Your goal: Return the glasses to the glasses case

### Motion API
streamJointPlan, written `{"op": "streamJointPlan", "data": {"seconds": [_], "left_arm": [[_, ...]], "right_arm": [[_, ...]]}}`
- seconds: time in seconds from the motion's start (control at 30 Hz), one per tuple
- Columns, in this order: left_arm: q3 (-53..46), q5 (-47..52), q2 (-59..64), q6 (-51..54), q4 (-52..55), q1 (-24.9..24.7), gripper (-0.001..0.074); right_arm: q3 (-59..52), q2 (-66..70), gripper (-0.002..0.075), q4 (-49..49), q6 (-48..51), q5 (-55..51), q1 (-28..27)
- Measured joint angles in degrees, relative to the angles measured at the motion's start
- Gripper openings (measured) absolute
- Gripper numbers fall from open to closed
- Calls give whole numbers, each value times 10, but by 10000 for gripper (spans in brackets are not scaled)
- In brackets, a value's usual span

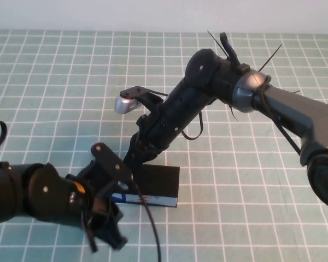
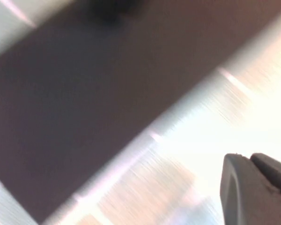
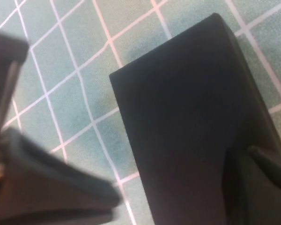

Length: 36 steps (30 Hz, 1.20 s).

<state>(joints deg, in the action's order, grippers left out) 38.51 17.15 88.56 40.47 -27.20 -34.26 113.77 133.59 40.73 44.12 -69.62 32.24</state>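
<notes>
With the glasses case [image 1: 159, 185] lid down, we cannot tell either grip: right end effector [image 1: 138, 155] at its 12 o'clock edge, left end effector [image 1: 106, 229] at 7 o'clock; press squarely.

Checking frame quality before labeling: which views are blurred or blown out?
Left wrist view: heavily blurred, glare-washed, only a dark slab readable. Right wrist view: glasses case sharp, right gripper fingers soft. High view: even light, left gripper at the case's near end.
</notes>
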Motion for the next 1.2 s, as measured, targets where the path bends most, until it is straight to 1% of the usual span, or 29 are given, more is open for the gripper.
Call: {"op": "streamJointPlan", "data": {"seconds": [0.13, 0.27, 0.37, 0.43, 0.53, 0.63, 0.7, 0.8, 0.87, 0.93, 1.2], "left_arm": [[26, 143, -39, 0, 82, 0, -1], [84, 296, -97, -7, 181, 0, -1], [124, 352, -143, -55, 272, 0, -1], [139, 354, -177, -107, 338, 1, -1], [145, 324, -239, -192, 411, 24, -1], [145, 290, -292, -259, 442, 77, -1], [145, 279, -324, -279, 441, 122, -1], [145, 273, -362, -288, 408, 178, -1], [145, 263, -384, -290, 379, 202, -1], [145, 252, -405, -290, 351, 215, -1], [143, 222, -446, -288, 301, 217, -1]], "right_arm": [[3, 0, -11, 0, 0, 0, 0], [24, -3, -11, -22, 0, -1, -2], [51, -20, -11, -61, -29, -1, -8], [71, -42, -11, -96, -58, -2, -13], [85, -89, -11, -144, -104, -4, -31], [88, -145, -11, -157, -153, -9, -61], [88, -183, -11, -164, -185, -11, -89], [89, -234, -11, -189, -218, -15, -129], [89, -268, -11, -216, -234, -17, -149], [90, -305, -11, -250, -244, -20, -156], [91, -443, -11, -364, -299, -22, -157]]}}
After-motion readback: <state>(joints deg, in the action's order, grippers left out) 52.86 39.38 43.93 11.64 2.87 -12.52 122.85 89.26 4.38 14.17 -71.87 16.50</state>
